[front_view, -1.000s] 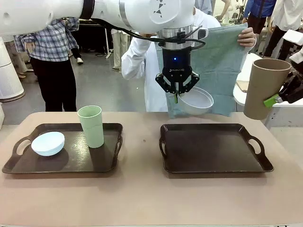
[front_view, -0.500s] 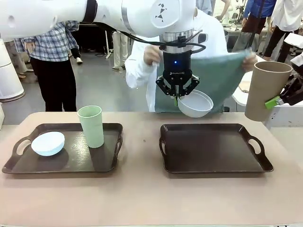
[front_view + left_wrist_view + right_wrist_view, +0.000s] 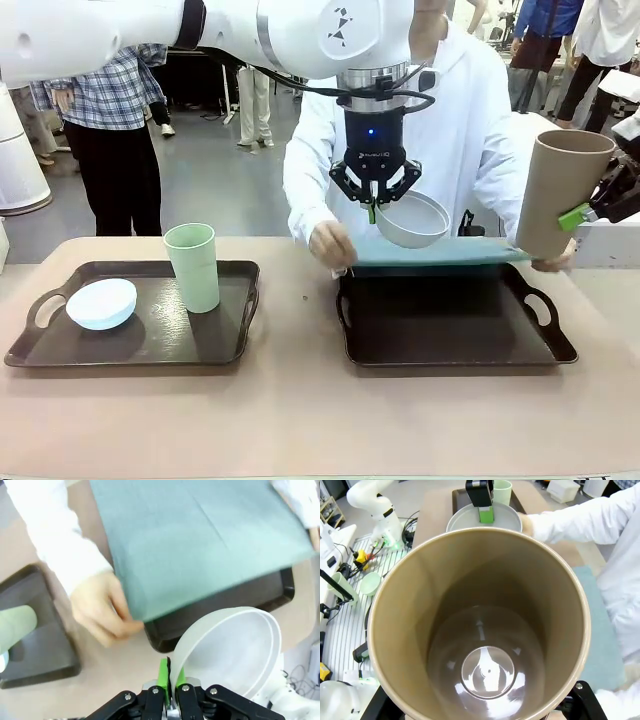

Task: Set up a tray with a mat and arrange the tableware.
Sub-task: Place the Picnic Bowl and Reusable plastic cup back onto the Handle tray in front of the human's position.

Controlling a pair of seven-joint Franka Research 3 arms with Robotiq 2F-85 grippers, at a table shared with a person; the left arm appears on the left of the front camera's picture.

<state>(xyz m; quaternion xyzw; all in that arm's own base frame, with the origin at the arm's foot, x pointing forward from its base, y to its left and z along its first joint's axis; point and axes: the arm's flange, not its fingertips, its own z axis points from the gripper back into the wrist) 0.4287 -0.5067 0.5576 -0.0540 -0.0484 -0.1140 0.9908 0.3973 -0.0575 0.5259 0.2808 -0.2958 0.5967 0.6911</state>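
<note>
Mat [image 3: 430, 252] is now down and flat, just over the right tray's [image 3: 450, 330] far edge; earlier it was held up. Person's hand [image 3: 330, 243] pinches its corner. Left gripper [image 3: 373, 205] is clenched on the greyish white bowl's [image 3: 412, 222] rim, hanging above the mat. Right gripper [image 3: 575, 213] grasps the tilted tan tumbler [image 3: 558, 190] in the air. The left tray [image 3: 150, 345] carries the pale blue bowl [image 3: 101, 303] and the upright green tumbler [image 3: 192, 267].

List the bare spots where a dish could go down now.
Free: the table along its near edge, the gap between left tray and right tray, and the left tray's floor before the green tumbler. Crowded: the right tray's far edge, where a hand holds the mat below the white bowl.
</note>
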